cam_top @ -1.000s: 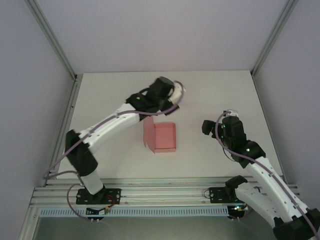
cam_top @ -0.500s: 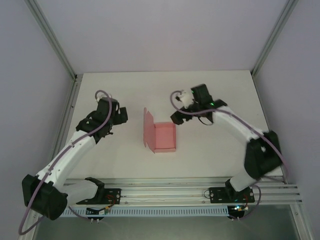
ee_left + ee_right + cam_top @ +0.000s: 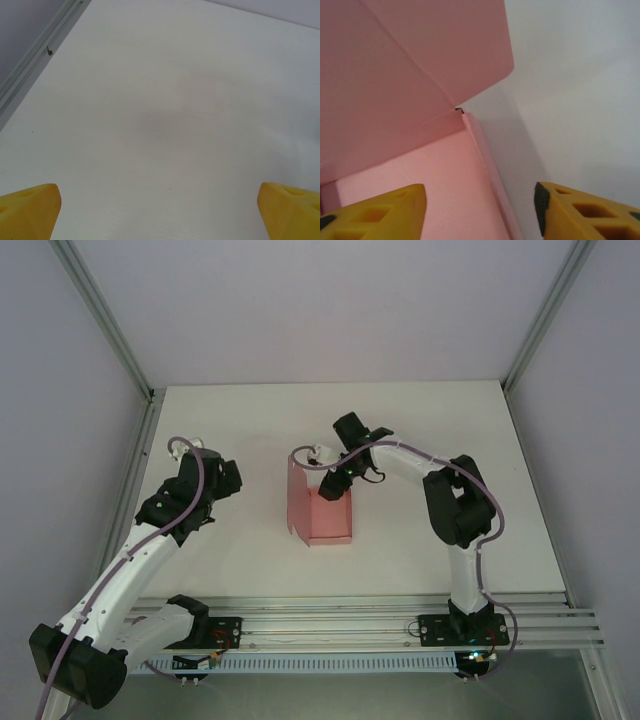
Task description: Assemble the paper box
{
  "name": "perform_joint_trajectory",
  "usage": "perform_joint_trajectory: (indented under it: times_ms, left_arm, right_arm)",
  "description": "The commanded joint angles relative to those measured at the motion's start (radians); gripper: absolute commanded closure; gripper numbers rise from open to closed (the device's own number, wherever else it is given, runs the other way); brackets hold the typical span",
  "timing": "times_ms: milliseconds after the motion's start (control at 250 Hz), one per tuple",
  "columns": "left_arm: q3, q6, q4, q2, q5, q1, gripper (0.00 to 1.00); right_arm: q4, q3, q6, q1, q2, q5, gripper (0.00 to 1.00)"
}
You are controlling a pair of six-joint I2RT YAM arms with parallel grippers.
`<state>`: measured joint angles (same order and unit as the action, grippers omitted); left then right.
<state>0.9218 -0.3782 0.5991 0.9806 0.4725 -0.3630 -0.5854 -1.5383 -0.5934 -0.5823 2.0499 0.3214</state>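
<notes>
The right fingers straddle a wall of the paper box, spread and seemingly not pinching it, while the left fingers gape wide above the worktop.

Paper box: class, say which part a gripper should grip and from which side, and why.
I would grip the thin far wall of the paper box from above, one finger inside, one outside. It stands upright on edge, and the open top leaves room inside. The right gripper hangs astride it, jaws apart.
</notes>
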Motion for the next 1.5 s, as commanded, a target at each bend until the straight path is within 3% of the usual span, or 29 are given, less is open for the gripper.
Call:
perform_joint_trajectory:
  times_ms: [0,144,339,435,579,619,727,843,990,1118,1198,1266,1362,1426,1497]
  left_arm:
    - [-0.012,0.002,-0.025,-0.001,-0.002,0.012,0.00]
    - [0.001,0.011,-0.040,0.006,-0.001,0.010,0.00]
    - [0.007,0.015,-0.064,0.007,-0.021,0.012,0.00]
    - [0.008,0.015,-0.086,0.000,-0.024,0.012,0.00]
    - [0.002,0.021,-0.132,0.002,-0.036,0.013,0.00]
    - [0.003,0.028,-0.142,0.009,-0.047,0.012,0.00]
    - [0.006,0.040,-0.176,0.045,-0.085,0.011,0.00]
    - [0.003,0.060,-0.234,0.102,-0.154,0.013,0.00]
    - [0.002,0.120,-0.305,0.178,-0.308,0.013,0.00]
    - [-0.003,0.191,-0.354,0.219,-0.411,0.010,0.00]
    - [-0.003,0.245,-0.368,0.239,-0.462,0.013,0.00]
    - [-0.001,0.294,-0.381,0.251,-0.503,0.013,0.00]
    - [0.012,0.388,-0.399,0.274,-0.575,0.013,0.00]
    - [0.037,0.446,-0.401,0.313,-0.598,0.012,0.00]
    - [0.077,0.538,-0.398,0.376,-0.659,0.014,0.00]
  right_arm:
    - [-0.004,-0.007,0.001,-0.008,0.037,-0.002,0.49]
    - [0.020,0.015,0.055,-0.015,0.048,-0.042,0.57]
    - [0.157,0.084,0.247,-0.019,-0.013,-0.109,0.86]
    - [0.223,0.132,0.417,-0.020,-0.046,-0.239,0.99]
    - [0.353,0.307,0.693,-0.024,-0.137,-0.474,1.00]
    - [0.388,0.367,0.795,-0.033,-0.173,-0.590,1.00]
    - [0.346,0.459,1.036,-0.067,-0.253,-0.839,0.98]
    - [0.228,0.470,1.281,-0.113,-0.279,-0.891,0.97]
    - [0.209,0.470,1.421,-0.174,-0.238,-0.921,0.96]
    - [0.199,0.460,1.440,-0.179,-0.229,-0.883,0.88]
    - [0.189,0.462,1.408,-0.179,-0.266,-0.898,0.77]
    - [0.185,0.461,1.342,-0.179,-0.316,-0.905,0.59]
    - [0.203,0.481,1.220,-0.176,-0.396,-0.923,0.21]
    - [0.211,0.500,1.168,-0.162,-0.450,-0.954,0.15]
    - [0.274,0.544,1.052,-0.114,-0.512,-0.887,0.07]
